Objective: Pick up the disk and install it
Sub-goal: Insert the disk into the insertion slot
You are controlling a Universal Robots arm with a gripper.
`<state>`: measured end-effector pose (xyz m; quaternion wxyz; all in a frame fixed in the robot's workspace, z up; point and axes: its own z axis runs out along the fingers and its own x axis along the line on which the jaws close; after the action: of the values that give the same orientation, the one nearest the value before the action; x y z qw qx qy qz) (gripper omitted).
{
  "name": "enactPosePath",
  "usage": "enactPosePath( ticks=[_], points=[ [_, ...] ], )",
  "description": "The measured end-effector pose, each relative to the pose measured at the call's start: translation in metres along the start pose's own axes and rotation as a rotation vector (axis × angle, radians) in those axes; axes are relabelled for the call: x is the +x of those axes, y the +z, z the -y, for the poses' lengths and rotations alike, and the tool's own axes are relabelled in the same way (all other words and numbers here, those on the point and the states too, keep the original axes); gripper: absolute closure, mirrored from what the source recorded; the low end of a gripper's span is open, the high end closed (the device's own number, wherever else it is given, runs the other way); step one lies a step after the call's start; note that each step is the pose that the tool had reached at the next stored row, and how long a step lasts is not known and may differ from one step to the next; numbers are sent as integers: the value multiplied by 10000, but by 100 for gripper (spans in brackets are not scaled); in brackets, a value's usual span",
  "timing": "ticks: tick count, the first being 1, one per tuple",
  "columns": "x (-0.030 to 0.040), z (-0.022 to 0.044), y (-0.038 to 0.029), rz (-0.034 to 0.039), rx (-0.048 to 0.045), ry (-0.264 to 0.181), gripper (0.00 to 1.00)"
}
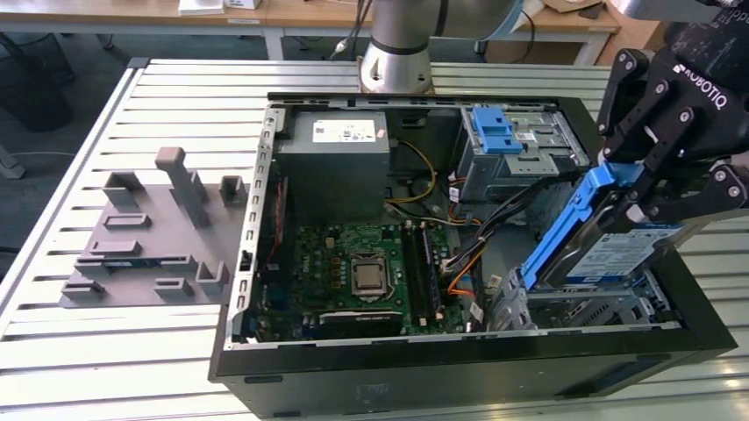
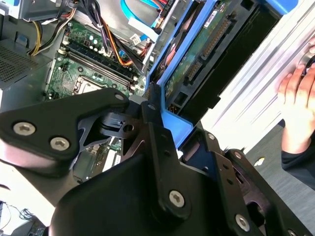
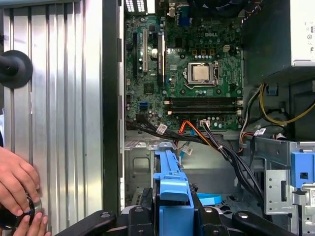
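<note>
We see the gripper [image 1: 633,188] clamped on the disk [image 1: 599,256], its 2 jaws closed on the blue frame at the disk's upper end. The disk hangs tilted below the jaws with its label side showing in the exterior view. Its lower end slants down toward the metal bay [image 1: 585,309] in the corner of the case [image 1: 468,373] at the exterior view's right. We cannot tell whether it touches the bay.

In the first wrist view the frame's blue end sits squarely between the black fingers [image 3: 140,216]. In the second wrist view the disk's green underside faces us beside the case wall.

The case lies open on the table [image 1: 117,351]. The board [image 1: 363,272] is on its floor, with the power supply [image 1: 339,162] beyond it and a blue latch [image 1: 496,132] above the far bay. A hand [image 3: 17,179] rests on the table just outside the case wall. A grey fixture [image 1: 153,237] stands right beside the case at the exterior view's left.
</note>
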<state>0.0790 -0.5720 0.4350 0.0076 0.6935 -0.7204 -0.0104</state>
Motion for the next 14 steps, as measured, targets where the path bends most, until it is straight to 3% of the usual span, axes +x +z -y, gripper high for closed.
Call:
enactPosePath(
  ticks=[14],
  points=[
    [0, -2, 15, 12, 1, -2, 63]
  ],
)
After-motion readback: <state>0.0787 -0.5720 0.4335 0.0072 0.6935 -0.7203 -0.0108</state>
